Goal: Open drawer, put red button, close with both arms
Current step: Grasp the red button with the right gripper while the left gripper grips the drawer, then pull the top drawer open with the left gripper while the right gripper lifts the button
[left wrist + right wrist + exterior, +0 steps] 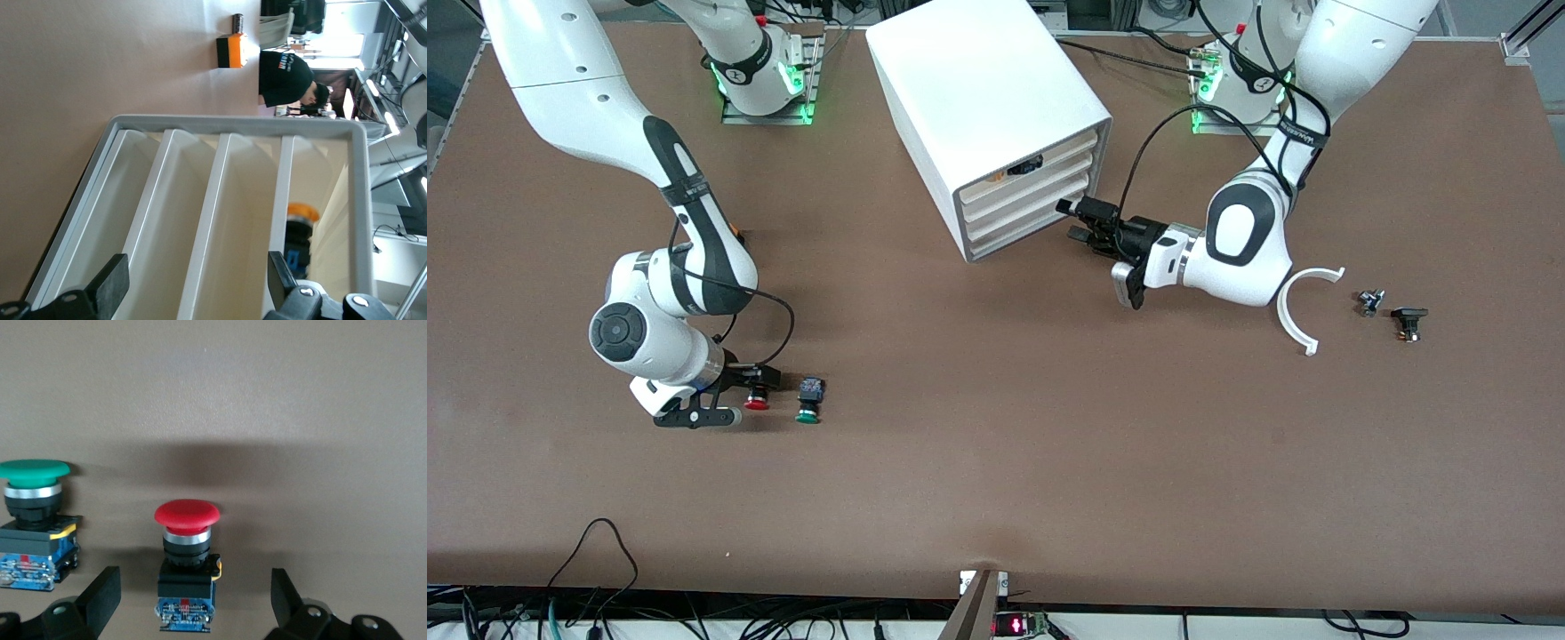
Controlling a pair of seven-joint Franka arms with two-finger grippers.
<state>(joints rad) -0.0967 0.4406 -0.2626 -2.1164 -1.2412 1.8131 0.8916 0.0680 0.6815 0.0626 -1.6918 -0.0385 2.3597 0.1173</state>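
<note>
The red button (187,540) lies on the brown table (996,444) near the right arm's end, its red cap (757,402) toward the front camera. My right gripper (195,588) is low over it and open, one finger on each side of its black-blue body without touching. The white cabinet (978,98) stands at the table's middle. The drawer (247,220), second from the top (1024,189), sits level with the other fronts. My left gripper (197,283) is open just in front of the drawer fronts (1080,224), and its fingers (110,283) span two of them.
A green-capped button (809,402) lies beside the red one, toward the table's middle (33,513). An orange-capped button (301,223) shows in the cabinet's top slot. A white curved piece (1303,307) and two small dark parts (1369,302) (1408,322) lie near the left arm's end.
</note>
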